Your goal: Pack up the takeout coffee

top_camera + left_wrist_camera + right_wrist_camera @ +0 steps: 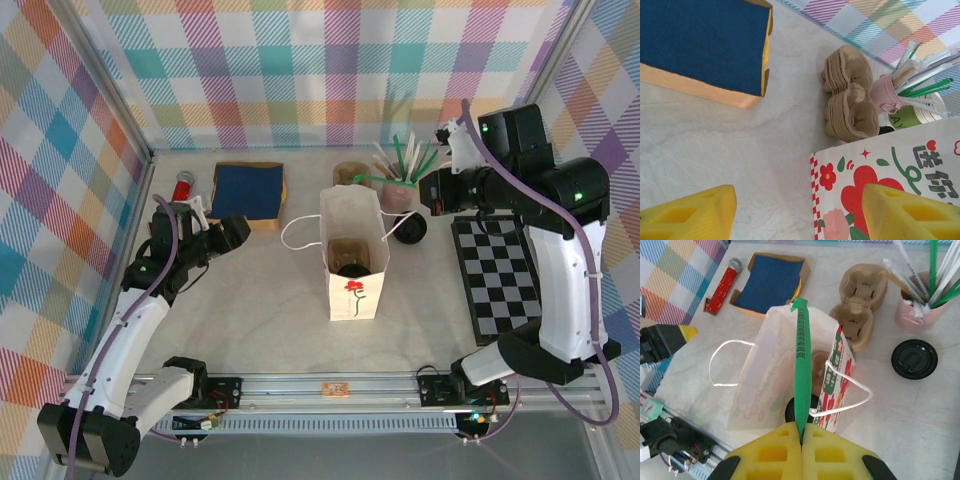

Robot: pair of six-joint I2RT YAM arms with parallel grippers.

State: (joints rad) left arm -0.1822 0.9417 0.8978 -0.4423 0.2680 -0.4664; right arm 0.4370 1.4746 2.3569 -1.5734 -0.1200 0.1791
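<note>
The white paper bag (353,290) stands open at the table's middle. Deep inside it the takeout coffee shows by its round black lid (350,268) (790,411), with the cup hidden under it. My right gripper (801,432) is shut on a green wrapped straw (801,355), which reaches out over the bag's (760,375) open mouth. From above, that gripper (430,192) hangs to the right of the bag's top, the straw (372,179) pointing left. My left gripper (236,232) is open left of the bag, its yellow fingers (690,215) wide apart with the bag's printed side (890,170) just ahead.
A blue box (248,192) and a red glittery stick (183,187) lie at the back left. Stacked brown cup carriers (860,295), a pink cup of straws (915,312) and a loose black lid (914,359) sit behind the bag. A chequered mat (495,280) lies to the right.
</note>
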